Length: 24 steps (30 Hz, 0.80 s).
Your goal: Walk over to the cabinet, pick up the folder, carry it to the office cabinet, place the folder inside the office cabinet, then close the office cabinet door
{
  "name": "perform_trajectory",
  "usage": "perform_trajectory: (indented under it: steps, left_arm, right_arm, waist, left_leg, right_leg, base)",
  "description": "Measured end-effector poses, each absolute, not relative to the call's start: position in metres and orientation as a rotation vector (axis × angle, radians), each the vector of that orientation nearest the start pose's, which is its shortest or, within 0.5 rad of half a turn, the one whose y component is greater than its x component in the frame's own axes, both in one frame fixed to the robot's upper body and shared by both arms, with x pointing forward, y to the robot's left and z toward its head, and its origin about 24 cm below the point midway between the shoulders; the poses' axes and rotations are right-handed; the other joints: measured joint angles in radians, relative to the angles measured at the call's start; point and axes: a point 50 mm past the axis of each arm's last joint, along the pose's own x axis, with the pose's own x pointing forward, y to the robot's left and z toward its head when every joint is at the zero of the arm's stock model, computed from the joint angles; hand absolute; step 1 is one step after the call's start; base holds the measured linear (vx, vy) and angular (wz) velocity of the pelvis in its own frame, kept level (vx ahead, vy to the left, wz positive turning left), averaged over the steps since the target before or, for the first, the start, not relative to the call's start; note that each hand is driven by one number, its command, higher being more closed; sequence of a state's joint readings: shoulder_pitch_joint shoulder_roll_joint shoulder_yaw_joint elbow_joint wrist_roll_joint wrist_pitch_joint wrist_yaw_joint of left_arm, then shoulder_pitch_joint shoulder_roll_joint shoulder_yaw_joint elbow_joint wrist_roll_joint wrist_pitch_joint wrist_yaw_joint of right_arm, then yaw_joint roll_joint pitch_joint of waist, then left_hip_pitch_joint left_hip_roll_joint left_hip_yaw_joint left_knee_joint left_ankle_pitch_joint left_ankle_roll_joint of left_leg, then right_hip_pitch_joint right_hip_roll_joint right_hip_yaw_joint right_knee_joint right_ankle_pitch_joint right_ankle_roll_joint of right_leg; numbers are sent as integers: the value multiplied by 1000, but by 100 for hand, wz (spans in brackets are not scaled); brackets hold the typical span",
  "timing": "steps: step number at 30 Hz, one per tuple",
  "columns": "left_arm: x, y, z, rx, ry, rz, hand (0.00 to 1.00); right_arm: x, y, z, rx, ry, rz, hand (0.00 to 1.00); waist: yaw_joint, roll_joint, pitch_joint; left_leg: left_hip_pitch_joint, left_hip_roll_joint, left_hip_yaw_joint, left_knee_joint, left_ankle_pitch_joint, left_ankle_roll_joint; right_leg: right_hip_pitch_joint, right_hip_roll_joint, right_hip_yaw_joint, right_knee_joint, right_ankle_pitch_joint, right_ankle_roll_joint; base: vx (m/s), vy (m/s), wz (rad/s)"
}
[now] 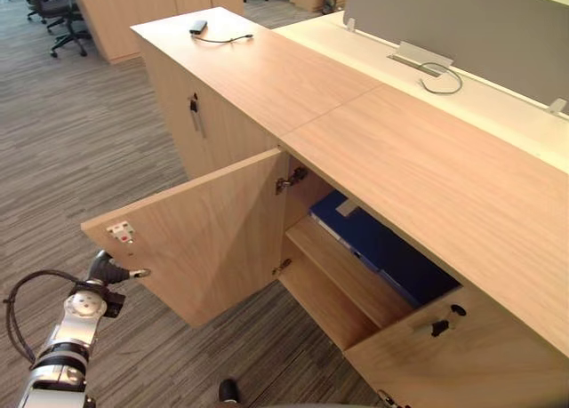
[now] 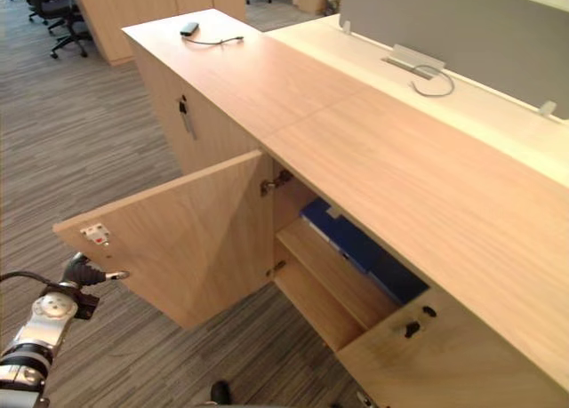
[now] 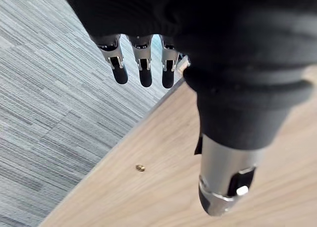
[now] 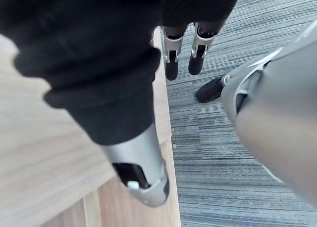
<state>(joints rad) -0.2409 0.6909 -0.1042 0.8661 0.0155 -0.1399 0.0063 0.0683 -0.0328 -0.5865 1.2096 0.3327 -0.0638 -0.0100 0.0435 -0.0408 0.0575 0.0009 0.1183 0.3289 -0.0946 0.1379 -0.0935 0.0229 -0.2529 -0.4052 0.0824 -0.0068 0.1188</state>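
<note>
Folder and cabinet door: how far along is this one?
Done: the blue folder lies on the upper shelf inside the office cabinet. In hand: the left hand, fingers straight and empty, is at the outer edge of the open door. The right hand is empty too, beside a wooden edge. Left: swing the door shut.

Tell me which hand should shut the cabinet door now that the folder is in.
Left. The left hand is open by the free edge of the swung-out door; the blue folder already lies inside.
</note>
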Motion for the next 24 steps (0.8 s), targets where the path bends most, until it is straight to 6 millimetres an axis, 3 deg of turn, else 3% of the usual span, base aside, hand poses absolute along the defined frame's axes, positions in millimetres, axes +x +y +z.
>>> perform_trajectory:
  steps: [5, 7, 13, 15, 18, 20, 22, 24]
  left_arm:
    - [236, 326, -20, 779, 529, 19, 0]
    - [227, 307, -27, 799, 510, -88, 0]
    - [188, 204, -50, 754, 445, -692, 0]
    - [183, 157, -46, 663, 349, -837, 0]
    - [176, 71, -8, 427, 50, -1094, 0]
    - [173, 46, 9, 323, -53, -1167, 0]
    - [172, 33, 18, 262, -99, -1216, 0]
    - [170, 33, 14, 248, -70, -1228, 0]
  right_arm:
    - [59, -217, -170, 546, 1068, -760, 0]
    - [59, -217, -170, 545, 1070, -761, 0]
    - [59, -215, -170, 545, 1077, -762, 0]
    - [62, -213, -171, 550, 1083, -756, 0]
    - [63, -208, -172, 534, 1109, -731, 0]
    - [63, -206, -172, 493, 1126, -691, 0]
    - [66, -204, -172, 455, 1138, -642, 0]
    - [69, -201, -172, 398, 1151, -580, 0]
  waist:
    - [4, 0, 0]
    - [4, 0, 0]
    - [9, 0, 1]
    - [-7, -2, -1]
    - [-39, -3, -5]
    - [-59, -2, -10]
    - [-64, -1, -10]
    - [-70, 4, -10]
  left_leg:
    - [-16, -16, -19, 0, -6, 3]
    - [-26, -27, -35, 0, -5, 8]
    - [-35, -54, -43, 0, -8, 18]
    - [-44, -55, -37, 0, -4, 23]
    - [-51, -51, -13, 0, 7, 32]
    - [-51, -42, -8, 0, 8, 30]
    - [-47, -28, 1, 0, 10, 28]
    - [-30, -15, 9, 0, 9, 23]
  right_leg:
    - [-2, -16, -14, 0, -3, 3]
    - [-4, -31, -31, 2, -4, 5]
    - [-8, -58, -32, 2, -4, 5]
    - [-24, -60, -25, 6, 0, 2]
    - [-47, -52, 1, 12, 19, 21]
    - [-50, -44, 6, 15, 20, 21]
    - [-58, -31, 16, 16, 19, 20]
    - [-53, -18, 22, 15, 14, 11]
  base:
    - [-15, 19, 14]
    - [-26, 31, 22]
    - [-6, 24, 6]
    - [-13, 5, -9]
    - [0, -4, -23]
    - [23, -18, -19]
    - [1, -41, -19]
    - [-20, -49, -18]
